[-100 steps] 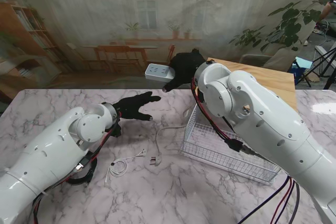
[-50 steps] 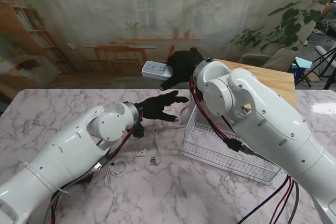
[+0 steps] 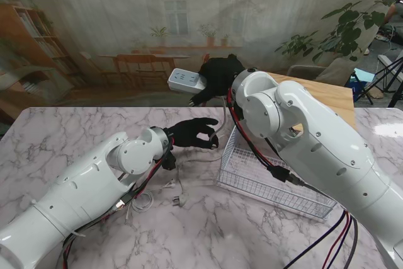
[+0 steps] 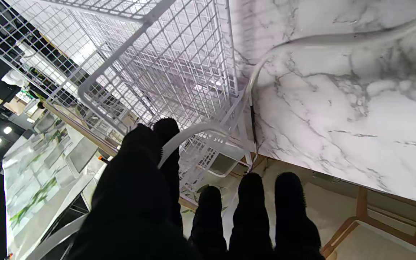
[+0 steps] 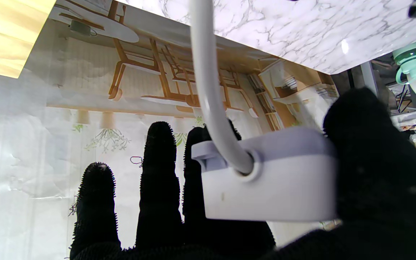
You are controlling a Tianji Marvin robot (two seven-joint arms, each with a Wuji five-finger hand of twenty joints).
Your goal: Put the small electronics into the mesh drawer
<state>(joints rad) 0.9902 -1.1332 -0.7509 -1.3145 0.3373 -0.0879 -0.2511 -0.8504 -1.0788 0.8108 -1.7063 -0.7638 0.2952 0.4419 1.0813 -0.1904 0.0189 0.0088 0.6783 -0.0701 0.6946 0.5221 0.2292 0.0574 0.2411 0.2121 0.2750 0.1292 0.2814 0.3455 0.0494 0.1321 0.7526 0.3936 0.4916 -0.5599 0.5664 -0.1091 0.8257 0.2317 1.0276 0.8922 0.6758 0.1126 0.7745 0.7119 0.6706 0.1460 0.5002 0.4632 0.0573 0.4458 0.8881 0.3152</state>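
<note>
Your left robot hand is just closing on the cord beside the drawer, while your right robot hand grips the power strip aloft, ready for loading.

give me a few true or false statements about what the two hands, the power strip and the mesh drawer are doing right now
1. The right hand holds the white power strip up off the table. True.
2. The power strip already lies inside the mesh drawer. False: it is in the right hand, in the air beyond the drawer's far end.
3. The left hand is closing on the strip's white cord near the drawer's corner. True.
4. The mesh drawer stands on the robot's left. False: it sits on the right of the marble table.
5. A thin white cable lies coiled on the table by the left arm. True.
6. The left hand rests flat on the table, holding nothing. False: it is above the table, its fingers closing on the cord.
</note>
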